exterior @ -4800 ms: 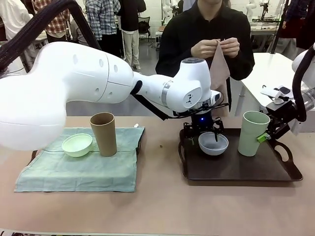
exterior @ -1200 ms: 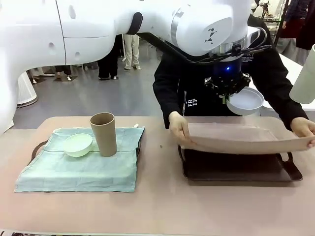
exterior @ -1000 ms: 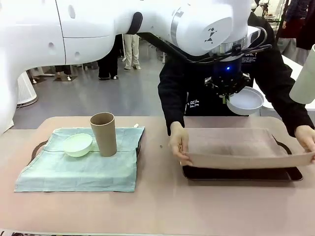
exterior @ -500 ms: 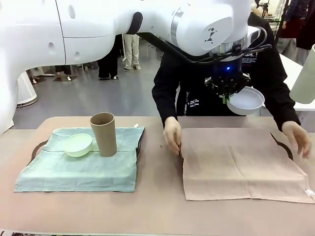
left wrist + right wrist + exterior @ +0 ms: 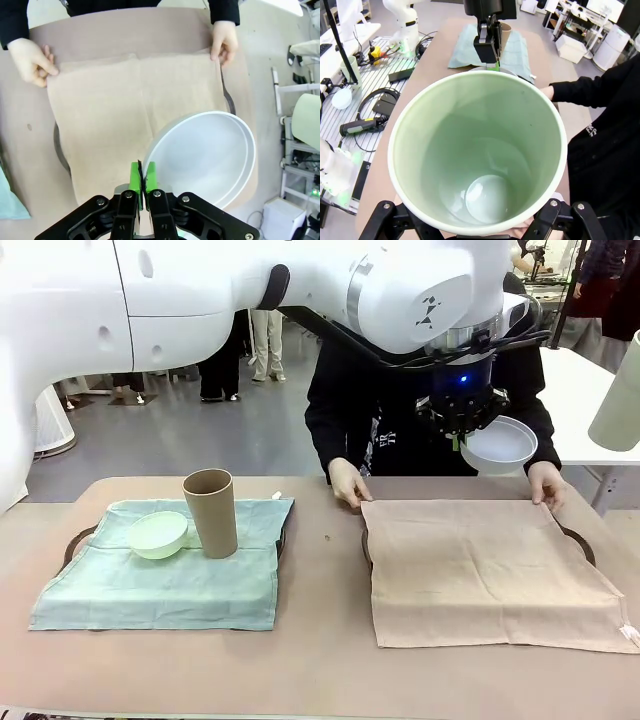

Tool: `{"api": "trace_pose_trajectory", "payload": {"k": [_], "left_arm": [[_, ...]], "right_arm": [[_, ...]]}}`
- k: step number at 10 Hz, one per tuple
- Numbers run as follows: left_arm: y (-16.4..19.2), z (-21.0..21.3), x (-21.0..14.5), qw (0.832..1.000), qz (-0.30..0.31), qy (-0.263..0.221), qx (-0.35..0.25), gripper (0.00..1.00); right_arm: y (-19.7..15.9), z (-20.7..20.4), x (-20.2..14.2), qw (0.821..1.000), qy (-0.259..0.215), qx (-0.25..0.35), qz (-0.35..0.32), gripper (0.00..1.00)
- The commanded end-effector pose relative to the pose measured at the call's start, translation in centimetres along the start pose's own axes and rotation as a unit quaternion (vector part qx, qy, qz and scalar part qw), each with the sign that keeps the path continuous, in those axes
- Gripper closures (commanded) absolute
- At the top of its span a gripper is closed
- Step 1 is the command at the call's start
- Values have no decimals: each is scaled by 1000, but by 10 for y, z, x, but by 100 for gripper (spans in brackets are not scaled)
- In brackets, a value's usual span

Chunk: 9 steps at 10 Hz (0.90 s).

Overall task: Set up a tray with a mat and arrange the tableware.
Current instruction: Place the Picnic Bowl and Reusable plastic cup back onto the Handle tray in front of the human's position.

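Under raised bowl [image 5: 499, 445], tan mat [image 5: 480, 570]

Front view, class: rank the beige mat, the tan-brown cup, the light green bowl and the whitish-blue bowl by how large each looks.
1. beige mat, clearly largest.
2. tan-brown cup.
3. whitish-blue bowl, held up by the left gripper.
4. light green bowl.
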<state>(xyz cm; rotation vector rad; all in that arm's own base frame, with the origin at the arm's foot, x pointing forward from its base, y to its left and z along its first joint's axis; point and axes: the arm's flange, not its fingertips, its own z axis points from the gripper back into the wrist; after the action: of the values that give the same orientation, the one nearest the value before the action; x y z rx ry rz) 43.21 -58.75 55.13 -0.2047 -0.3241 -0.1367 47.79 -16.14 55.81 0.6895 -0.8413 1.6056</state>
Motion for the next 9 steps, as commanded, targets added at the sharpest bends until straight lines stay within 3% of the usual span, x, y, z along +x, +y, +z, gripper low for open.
{"api": "trace_pose_trajectory", "payload": {"k": [1, 9], "left_arm": [[2, 5, 1, 1000, -6, 3, -11, 100], [2, 5, 1, 1000, -6, 3, -11, 100]], "right_arm": [[0, 0, 4, 1000, 2, -1, 3, 74], [0, 0, 4, 1000, 2, -1, 3, 74]]}}
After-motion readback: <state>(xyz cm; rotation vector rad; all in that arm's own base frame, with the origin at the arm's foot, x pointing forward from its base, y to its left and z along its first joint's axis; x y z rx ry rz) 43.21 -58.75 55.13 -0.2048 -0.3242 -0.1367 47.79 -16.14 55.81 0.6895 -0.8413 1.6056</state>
